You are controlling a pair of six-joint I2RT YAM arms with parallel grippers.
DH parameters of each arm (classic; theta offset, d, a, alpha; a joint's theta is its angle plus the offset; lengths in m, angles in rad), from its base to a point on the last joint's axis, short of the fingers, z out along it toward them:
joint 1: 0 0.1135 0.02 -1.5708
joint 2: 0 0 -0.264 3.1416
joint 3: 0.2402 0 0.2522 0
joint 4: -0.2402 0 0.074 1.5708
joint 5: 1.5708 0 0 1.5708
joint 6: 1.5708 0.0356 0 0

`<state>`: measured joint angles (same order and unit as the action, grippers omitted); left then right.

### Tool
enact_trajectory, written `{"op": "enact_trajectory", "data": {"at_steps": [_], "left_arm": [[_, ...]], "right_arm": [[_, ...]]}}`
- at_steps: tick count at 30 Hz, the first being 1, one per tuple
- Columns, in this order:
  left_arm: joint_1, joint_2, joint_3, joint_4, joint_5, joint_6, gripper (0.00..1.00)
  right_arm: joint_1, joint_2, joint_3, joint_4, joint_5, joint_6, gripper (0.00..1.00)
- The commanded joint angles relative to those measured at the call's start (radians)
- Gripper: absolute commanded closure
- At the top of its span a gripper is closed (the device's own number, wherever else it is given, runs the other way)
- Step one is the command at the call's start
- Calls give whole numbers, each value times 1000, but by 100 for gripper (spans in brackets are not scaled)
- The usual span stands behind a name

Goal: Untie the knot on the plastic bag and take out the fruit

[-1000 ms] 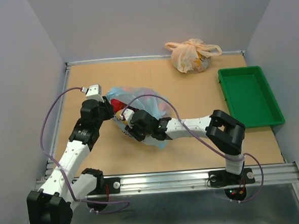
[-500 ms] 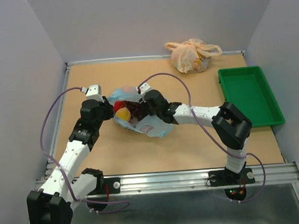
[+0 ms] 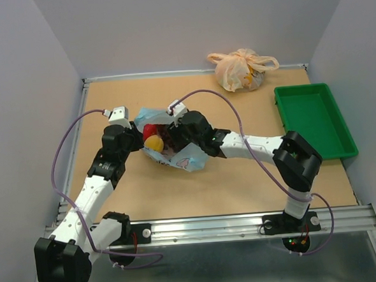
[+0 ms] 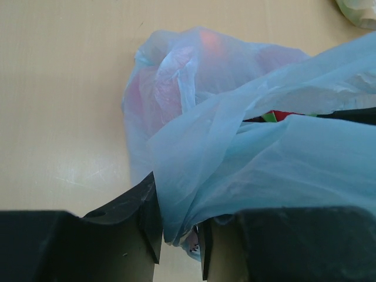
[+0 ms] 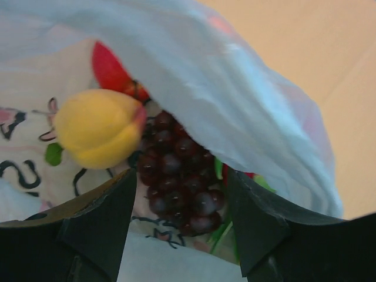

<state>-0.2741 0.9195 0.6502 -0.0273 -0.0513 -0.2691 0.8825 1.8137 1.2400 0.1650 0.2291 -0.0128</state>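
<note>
**Blue bag** [image 3: 188,157]: lies on the tabletop [image 3: 178,196], left of centre, crumpled, mouth gaping upward and toward 6 o'clock. Cartoon print and lettering show on the lower sheet.

**Contents, seen through the mouth**
- Yellow fruit [image 5: 97,126]: at the 9 o'clock side of the opening, resting on the printed plastic.
- Red fruit [image 5: 108,67]: just beyond the yellow one, touching it, partly under the upper sheet.
- Grapes [image 5: 170,158]: dark purple bunch just beside the yellow fruit, at its 3 o'clock; green tips show under the bunch.

**Left claw** [image 4: 179,238]: at the bag's 9 o'clock edge, fingers pressed onto a gathered fold of the blue plastic, which rises stretched from between them.

**Right claw** [image 5: 181,194]: reaches in from the bag's 3 o'clock side, fingers spread wide at the mouth. The grapes lie in the gap ahead of the tips; whether the fingers touch them cannot be told. The upper sheet drapes above.

**Orange bag** [image 3: 240,69]: tied, at the far edge, 1 o'clock, well apart.

**Tray** [image 3: 316,143]: green, at the 3 o'clock edge.
</note>
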Motion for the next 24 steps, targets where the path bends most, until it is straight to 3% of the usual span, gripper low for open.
{"op": "enact_trajectory", "data": {"at_steps": [1, 4, 8, 19, 21, 24], "left_arm": [[-5, 1, 2, 30, 21, 18, 64], [-5, 2, 0, 32, 25, 18, 64], [-4, 1, 0, 33, 25, 18, 64], [-5, -1, 0, 33, 25, 18, 64], [-5, -1, 2, 33, 24, 19, 64], [-5, -2, 0, 33, 25, 19, 65]], "right_arm": [[33, 39, 1, 60, -83, -50, 32], [33, 81, 32, 64, -83, -68, 21], [33, 145, 82, 68, -68, -90, 15], [35, 298, 108, 153, 87, -72, 16], [35, 314, 99, 151, 92, -70, 23], [35, 315, 85, 154, 90, -65, 57]]}}
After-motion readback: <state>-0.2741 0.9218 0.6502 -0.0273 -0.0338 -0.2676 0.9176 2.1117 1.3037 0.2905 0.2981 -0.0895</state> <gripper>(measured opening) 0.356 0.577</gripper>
